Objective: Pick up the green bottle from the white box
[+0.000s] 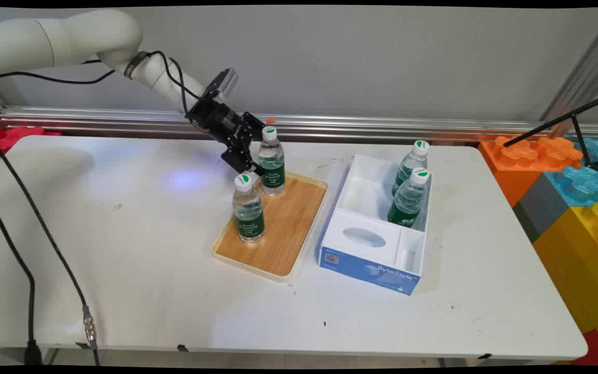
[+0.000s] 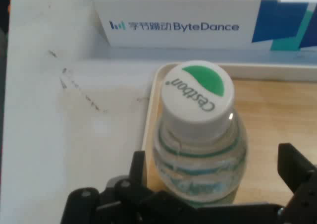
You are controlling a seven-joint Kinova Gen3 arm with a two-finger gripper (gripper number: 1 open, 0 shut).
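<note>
My black gripper (image 1: 258, 148) reaches down from the upper left to the far water bottle (image 1: 271, 162) on the wooden tray (image 1: 288, 228). In the hand view this bottle (image 2: 200, 135), with a white and green cap, stands between the two fingers of the gripper (image 2: 213, 167). The gripper is open: the left finger (image 2: 137, 170) is close to the bottle, and a gap shows at the right finger (image 2: 296, 165). A second bottle (image 1: 248, 209) stands upright nearer on the tray, just below the gripper.
A white and blue ByteDance box (image 1: 377, 259) sits right of the tray, with two more bottles (image 1: 409, 197) leaning in its far right compartment. Its side (image 2: 183, 28) faces the hand camera. Black cables (image 1: 29, 218) hang at the left. Coloured blocks (image 1: 569, 182) stand at the right.
</note>
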